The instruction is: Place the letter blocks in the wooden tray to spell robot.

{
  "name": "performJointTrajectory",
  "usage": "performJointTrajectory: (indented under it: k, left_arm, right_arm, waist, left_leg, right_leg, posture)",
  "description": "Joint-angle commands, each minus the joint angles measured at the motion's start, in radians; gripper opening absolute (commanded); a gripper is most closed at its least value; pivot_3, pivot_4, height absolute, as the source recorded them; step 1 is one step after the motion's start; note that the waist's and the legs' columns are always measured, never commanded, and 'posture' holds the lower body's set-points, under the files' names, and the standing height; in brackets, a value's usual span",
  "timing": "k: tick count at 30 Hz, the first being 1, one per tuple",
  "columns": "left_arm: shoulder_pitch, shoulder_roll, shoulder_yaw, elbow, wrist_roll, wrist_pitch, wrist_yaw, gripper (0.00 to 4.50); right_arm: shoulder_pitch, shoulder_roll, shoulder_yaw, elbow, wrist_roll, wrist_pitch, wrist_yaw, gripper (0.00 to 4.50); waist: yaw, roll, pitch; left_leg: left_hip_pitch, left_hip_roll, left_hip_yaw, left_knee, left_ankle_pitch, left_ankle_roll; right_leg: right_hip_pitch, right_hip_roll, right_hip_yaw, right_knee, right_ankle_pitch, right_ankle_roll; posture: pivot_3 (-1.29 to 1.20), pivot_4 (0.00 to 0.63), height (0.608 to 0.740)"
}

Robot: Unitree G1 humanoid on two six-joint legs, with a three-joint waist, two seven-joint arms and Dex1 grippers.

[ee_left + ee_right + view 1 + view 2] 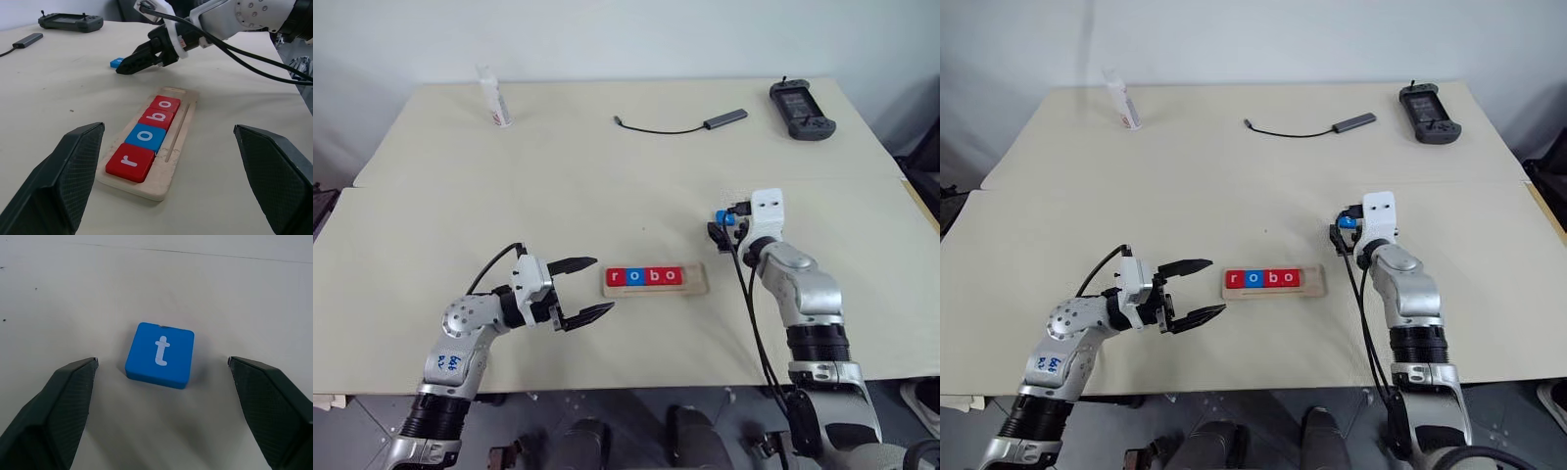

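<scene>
The wooden tray (699,283) lies mid-table and holds several letter blocks in a row: a red r (129,161), a blue o (145,137), a red b (156,118) and a red o (165,104). Its right end slot is bare. My left gripper (603,285) stands open just left of the tray, holding nothing. A blue t block (160,355) lies flat on the table, right of and beyond the tray. My right gripper (162,361) hangs open over it, one finger on each side, apart from the block.
At the table's far side stand a white bottle (495,98), a dark cable with adapter (690,124) and a black controller (801,108). A seam (509,186) runs across the tabletop between two joined boards.
</scene>
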Motion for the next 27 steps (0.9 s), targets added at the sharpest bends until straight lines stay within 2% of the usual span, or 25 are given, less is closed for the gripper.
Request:
performJointTrajectory:
  k: [1,7,8,13,20,25,27]
  left_arm:
    - [0.009,0.005,0.012,-0.044,-0.012,0.000,0.003,4.50]
    - [-0.001,0.001,0.004,-0.041,-0.012,0.003,-0.003,4.50]
    - [-0.009,-0.003,0.001,-0.034,-0.011,-0.002,-0.008,4.50]
    - [-0.040,-0.021,-0.008,-0.002,-0.013,-0.016,-0.027,4.50]
    - [-0.067,-0.026,-0.013,0.045,-0.024,-0.010,-0.073,4.50]
    - [-0.076,-0.010,-0.014,0.073,-0.024,-0.004,-0.125,4.50]
    - [-0.090,-0.009,-0.013,0.084,-0.022,-0.003,-0.136,4.50]
  right_arm:
    - [-0.016,0.014,0.008,0.027,-0.017,-0.044,-0.012,3.57]
    - [-0.002,0.017,-0.002,-0.012,-0.002,-0.042,-0.010,1.53]
    - [0.014,0.016,-0.014,-0.060,0.012,-0.022,-0.011,1.46]
    - [0.137,-0.013,-0.030,-0.331,0.040,0.108,-0.006,1.46]
    - [0.468,-0.005,-0.115,-0.891,0.145,0.429,-0.030,1.46]
    - [0.603,0.039,-0.143,-1.039,0.160,0.498,-0.068,1.46]
    - [0.604,0.085,-0.159,-1.041,0.170,0.514,-0.094,2.19]
  waist:
    - [-0.004,0.000,0.000]
    - [-0.007,0.000,0.000]
    - [-0.006,0.000,0.000]
    - [-0.001,0.000,0.000]
    - [0.012,0.000,0.000]
    - [0.007,0.000,0.000]
    - [0.006,0.000,0.000]
  left_leg:
    - [0.000,0.000,0.000,0.000,0.000,0.000]
    - [0.000,0.000,0.000,0.000,0.000,0.000]
    - [0.000,0.000,0.000,0.000,0.000,0.000]
    - [-0.001,0.000,0.000,0.000,0.000,0.000]
    - [-0.001,0.000,-0.002,-0.001,0.000,0.000]
    - [0.000,0.000,0.000,-0.001,0.000,0.000]
    - [0.001,0.000,0.000,-0.001,0.000,0.000]
  right_leg:
    - [0.000,0.000,0.000,0.000,0.000,0.000]
    - [0.000,0.000,0.000,0.000,0.000,0.000]
    - [0.000,0.000,0.000,0.000,0.000,0.000]
    - [-0.001,0.000,0.000,0.000,0.000,0.000]
    - [0.000,0.000,0.000,-0.001,0.000,0.000]
    - [0.000,0.000,0.002,-0.001,0.000,0.000]
    - [0.000,0.001,0.002,-0.003,0.000,0.000]
  posture:
    - [0.00,0.150,0.740]
    - [0.00,0.150,0.740]
    - [0.00,0.150,0.740]
    - [0.00,0.150,0.740]
    - [0.00,0.150,0.740]
    - [0.00,0.150,0.740]
    - [0.00,0.150,0.740]
